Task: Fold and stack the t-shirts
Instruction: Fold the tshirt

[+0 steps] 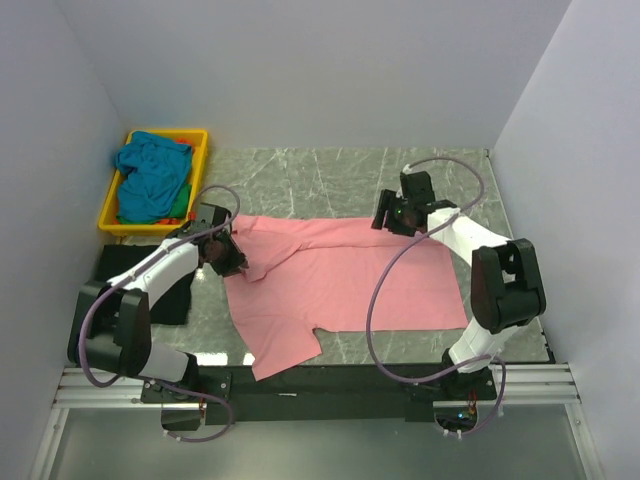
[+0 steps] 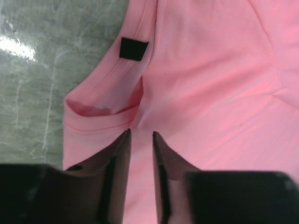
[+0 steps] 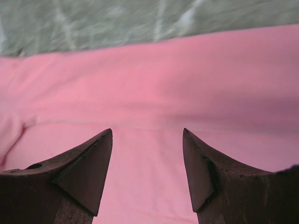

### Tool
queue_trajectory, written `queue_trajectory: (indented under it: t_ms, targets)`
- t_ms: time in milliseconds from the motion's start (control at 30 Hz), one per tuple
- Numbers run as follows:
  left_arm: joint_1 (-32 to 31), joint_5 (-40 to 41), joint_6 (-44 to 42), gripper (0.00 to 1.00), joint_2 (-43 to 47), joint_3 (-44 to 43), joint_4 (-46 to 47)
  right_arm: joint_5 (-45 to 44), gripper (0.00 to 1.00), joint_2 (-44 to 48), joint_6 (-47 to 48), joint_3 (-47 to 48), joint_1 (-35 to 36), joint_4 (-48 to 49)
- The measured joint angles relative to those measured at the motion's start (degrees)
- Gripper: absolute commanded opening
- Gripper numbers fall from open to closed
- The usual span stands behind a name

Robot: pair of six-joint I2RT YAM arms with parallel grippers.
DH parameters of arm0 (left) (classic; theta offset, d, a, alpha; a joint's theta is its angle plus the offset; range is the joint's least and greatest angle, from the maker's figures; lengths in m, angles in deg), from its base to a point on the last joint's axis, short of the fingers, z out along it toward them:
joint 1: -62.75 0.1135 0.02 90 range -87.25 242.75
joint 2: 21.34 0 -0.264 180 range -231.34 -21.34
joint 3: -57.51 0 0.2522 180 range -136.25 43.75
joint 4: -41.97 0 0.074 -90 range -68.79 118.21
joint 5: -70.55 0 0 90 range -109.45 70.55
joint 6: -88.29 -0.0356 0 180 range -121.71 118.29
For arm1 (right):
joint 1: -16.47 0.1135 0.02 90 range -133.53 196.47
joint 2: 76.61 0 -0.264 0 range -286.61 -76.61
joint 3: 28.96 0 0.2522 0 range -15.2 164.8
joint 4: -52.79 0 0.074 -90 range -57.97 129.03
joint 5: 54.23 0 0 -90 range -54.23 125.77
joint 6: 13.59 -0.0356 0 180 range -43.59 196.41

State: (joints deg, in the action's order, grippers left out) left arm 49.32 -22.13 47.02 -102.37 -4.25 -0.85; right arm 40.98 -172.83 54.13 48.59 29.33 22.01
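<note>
walls (image 1: 300, 70): plain, pale, on three sides | tabletop (image 1: 330, 170): grey-green marbled, seen ahead of right gripper (image 3: 147, 133) and left of left gripper (image 2: 141, 135) | light: soft, even (one glare patch (image 2: 16, 46) far left of left gripper) | near edge: metal rail (image 1: 540, 385)

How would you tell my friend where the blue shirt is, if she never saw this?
Look at the grey marble table, then its far left corner, where a yellow tray sits. The teal blue t-shirt lies bunched up on top inside that tray, while the salmon pink t-shirt is spread out on the table instead.
</note>
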Motion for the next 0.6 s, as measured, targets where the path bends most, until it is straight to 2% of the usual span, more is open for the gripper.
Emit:
queue_trajectory:
  t_ms: [33,67,167,400,600]
  targets:
    - [0.00,0.26,0.26,0.43,0.09,0.00,0.22,1.53,0.68,0.17,-0.37,-0.76,0.85,1.01]
    - [0.00,0.59,0.42,0.55,0.28,0.00,0.52,2.89,0.67,0.35,-0.92,-1.60,1.73,1.99]
    - [0.00,1.22,0.39,0.69,1.97,0.00,0.87,7.54,0.65,0.50,-3.69,-4.20,3.93,6.03]
    - [1.42,5.33,-2.95,0.64,4.70,-3.69,0.31,15.80,0.58,0.39,-12.24,-8.44,8.44,16.65]
    - [4.11,7.69,-7.39,0.62,-4.04,-12.33,2.36,16.92,0.56,-0.52,-17.75,-9.88,10.21,23.89]
